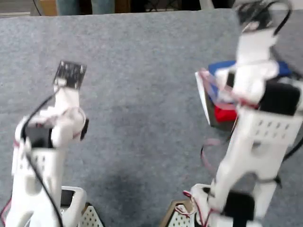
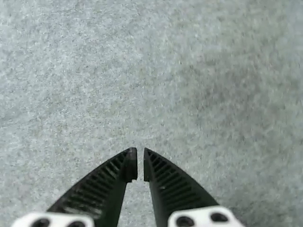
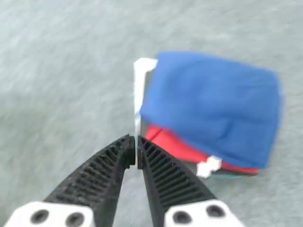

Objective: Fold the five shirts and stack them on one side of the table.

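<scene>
A stack of folded shirts (image 3: 213, 109) lies on the grey table, a blue one on top, a red one (image 3: 170, 144) under it and a white edge (image 3: 139, 78) at the side. In the high view the stack (image 1: 218, 97) sits at the right, partly hidden behind the right arm (image 1: 258, 118). My right gripper (image 3: 137, 152) hangs shut and holds nothing, its tips just beside the stack's near corner. Over bare grey cloth, my left gripper (image 2: 139, 165) is shut with only a hair's gap and nothing in it. The left arm (image 1: 52, 132) stands at the table's left.
Grey felt (image 1: 142, 94) covers the whole table. Both arm bases (image 1: 80, 213) stand at the front edge. The table's back edge (image 1: 118, 13) runs along the top, with furniture behind it. Open cloth lies between the two arms.
</scene>
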Available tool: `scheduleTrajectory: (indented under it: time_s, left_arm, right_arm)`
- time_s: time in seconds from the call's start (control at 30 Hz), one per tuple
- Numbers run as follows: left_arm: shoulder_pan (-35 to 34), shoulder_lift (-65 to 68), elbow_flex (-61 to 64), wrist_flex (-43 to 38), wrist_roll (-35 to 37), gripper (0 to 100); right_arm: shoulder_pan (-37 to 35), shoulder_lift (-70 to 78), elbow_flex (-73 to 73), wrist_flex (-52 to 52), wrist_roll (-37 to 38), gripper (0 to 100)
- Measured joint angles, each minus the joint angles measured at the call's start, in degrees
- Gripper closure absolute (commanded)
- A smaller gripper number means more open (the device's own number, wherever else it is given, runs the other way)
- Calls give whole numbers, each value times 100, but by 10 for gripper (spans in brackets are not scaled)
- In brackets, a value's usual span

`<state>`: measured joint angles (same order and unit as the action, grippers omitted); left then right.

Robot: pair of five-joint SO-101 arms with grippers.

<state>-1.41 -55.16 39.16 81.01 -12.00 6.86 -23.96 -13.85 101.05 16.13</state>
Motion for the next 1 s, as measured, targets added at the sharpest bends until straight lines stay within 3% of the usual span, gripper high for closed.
scheduleTrajectory:
  time_s: [0.13,0.27,0.47,0.57,0.7,1.0]
  left_arm:
    - [0,-1495,993,0,-176,929]
    - [-18,-2989,2207,-9,-193,837]
    - [-774,-4703,3130,-360,-193,784]
    - [-1011,-4809,3701,-404,-413,821]
    - [-1266,-4853,3895,-299,-993,972]
    - [-1380,-4862,3974,-255,-1503,971]
  right_arm:
    - [-510,-1002,2251,-440,0,984]
    - [-844,-1934,4325,-1169,0,984]
    - [-967,-3481,6593,-2119,-9,984]
    - [-993,-4273,7455,-2462,-9,984]
    - [-967,-5327,8466,-2752,-9,984]
    - [-967,-7868,9943,-2338,0,984]
